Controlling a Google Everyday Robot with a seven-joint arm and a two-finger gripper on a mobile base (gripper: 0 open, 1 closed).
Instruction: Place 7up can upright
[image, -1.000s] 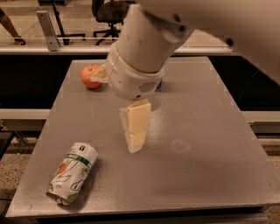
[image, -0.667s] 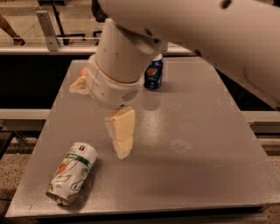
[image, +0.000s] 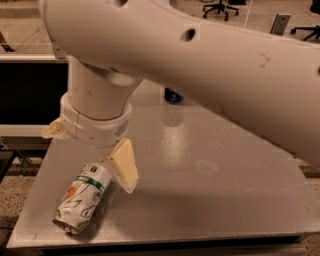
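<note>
The 7up can (image: 82, 197) lies on its side near the front left corner of the grey table (image: 225, 200). It is white-silver with a green band and is slightly dented, with one end toward the front edge. My gripper (image: 89, 161) hangs from the big white arm right above the can's far end. Its fingers are spread apart. One cream finger (image: 124, 166) points down beside the can's upper right, still several centimetres above it. The other finger (image: 53, 130) sticks out to the left. The gripper holds nothing.
A dark blue can (image: 173, 95) stands at the back of the table, mostly hidden behind the arm. The white arm fills the upper part of the view. The table's front and left edges are close to the 7up can.
The arm has moved down and to the left, from mid-table to just above the lying 7up can. The can has not moved. The arm now covers the red-orange object at the back left.
</note>
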